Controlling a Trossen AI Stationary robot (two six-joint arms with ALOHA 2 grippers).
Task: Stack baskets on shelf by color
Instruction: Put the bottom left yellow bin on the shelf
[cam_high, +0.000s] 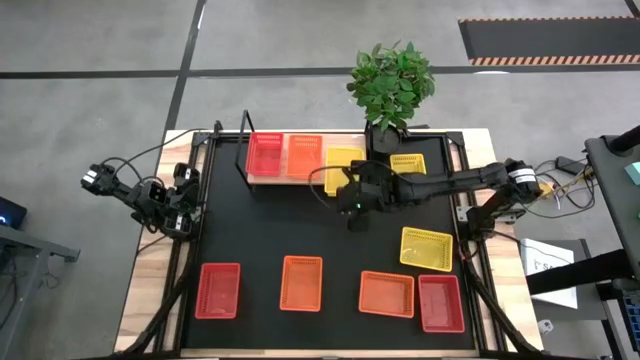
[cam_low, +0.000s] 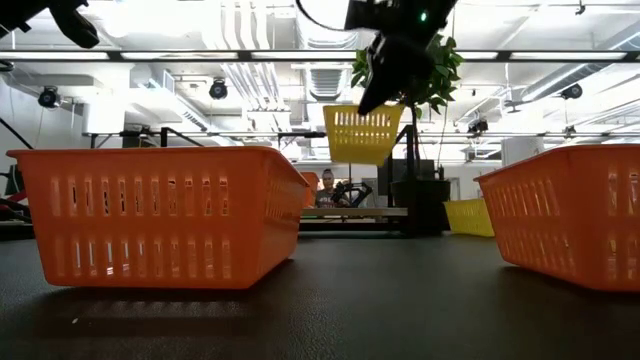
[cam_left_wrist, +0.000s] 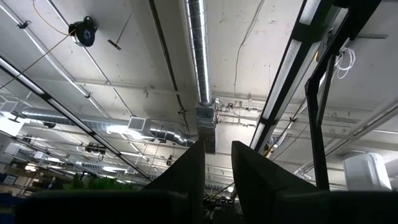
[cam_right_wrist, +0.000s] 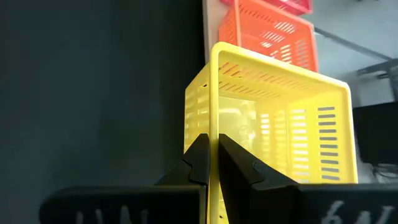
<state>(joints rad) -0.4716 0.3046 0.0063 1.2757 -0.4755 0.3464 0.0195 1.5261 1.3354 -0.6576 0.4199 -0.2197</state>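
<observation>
From above, the right end effector grips a yellow plastic mesh basket by its rim, over the light-wood shelf at the counter's far side. The right wrist view shows its fingers clenched on that rim. In the left wrist view, the left end effector, parked beyond the counter's left edge, points at the ceiling, slightly parted and empty.

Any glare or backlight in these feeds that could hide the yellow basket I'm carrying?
Low view: bright ceiling lights backlight the right gripper into a silhouette, but the yellow basket reads clearly; the near orange baskets block much of the table. Right wrist view: evenly lit, fingers clamped on the rim. High view: no glare. Left wrist view: only ceiling.
</observation>
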